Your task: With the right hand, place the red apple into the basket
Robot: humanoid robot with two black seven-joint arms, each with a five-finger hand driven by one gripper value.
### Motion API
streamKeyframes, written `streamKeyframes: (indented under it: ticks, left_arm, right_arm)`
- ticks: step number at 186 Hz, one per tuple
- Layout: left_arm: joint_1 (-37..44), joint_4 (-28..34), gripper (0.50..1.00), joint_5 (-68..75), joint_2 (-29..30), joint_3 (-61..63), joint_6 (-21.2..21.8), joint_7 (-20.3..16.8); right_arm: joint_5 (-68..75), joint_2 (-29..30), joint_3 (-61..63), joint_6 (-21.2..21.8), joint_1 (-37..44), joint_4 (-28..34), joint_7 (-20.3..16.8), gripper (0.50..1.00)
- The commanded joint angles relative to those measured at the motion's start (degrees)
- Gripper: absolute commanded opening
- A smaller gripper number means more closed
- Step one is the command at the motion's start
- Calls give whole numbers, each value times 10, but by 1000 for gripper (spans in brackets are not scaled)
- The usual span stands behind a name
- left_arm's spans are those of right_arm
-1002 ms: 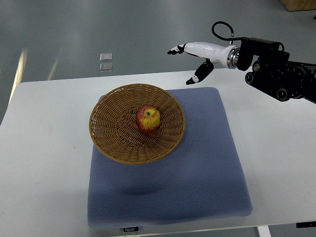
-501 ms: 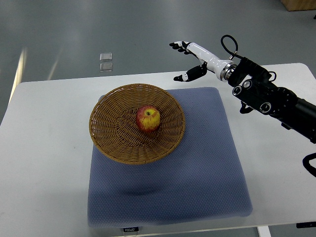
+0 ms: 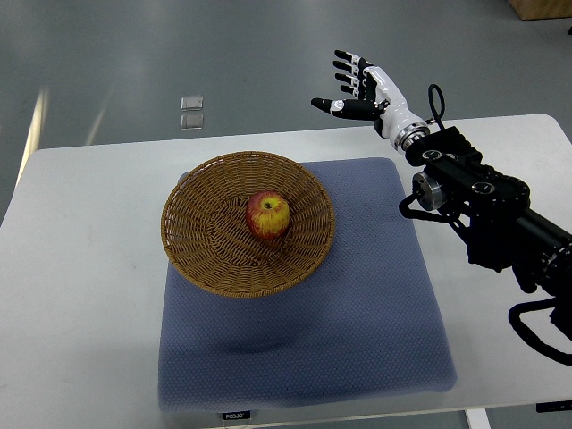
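Observation:
A red and yellow apple lies in the middle of the round wicker basket, which stands on the left part of a blue-grey mat. My right hand is raised beyond the table's far edge, well to the upper right of the basket. Its fingers are spread and hold nothing. The black right arm runs from the lower right edge up to the hand. No left arm shows in the top view.
The white table carries the mat. Two small pale squares lie on the grey floor beyond the table. A wooden piece shows at the top right corner.
The right arm has swung so it now comes up from the lower right. The hand rose and turned, fingers spread, moving further from the basket. Apple and basket stayed put.

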Motion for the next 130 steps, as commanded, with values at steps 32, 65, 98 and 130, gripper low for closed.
streamKeyframes:
  ticks: [32,65,98,130]
  left_arm:
    - [0,0,1000,0,0,0,0,0]
    - [0,0,1000,0,0,0,0,0]
    - [0,0,1000,0,0,0,0,0]
    - [0,0,1000,0,0,0,0,0]
  right_arm:
    - [101,-3,2,-2,-14,-24,0,921]
    - [158,-6,2,71,-28,-32,1,921]
    - [187,-7,8,133,-28,-56,2,921]
    - [282,-8,22,159,-27,-78,1,921]
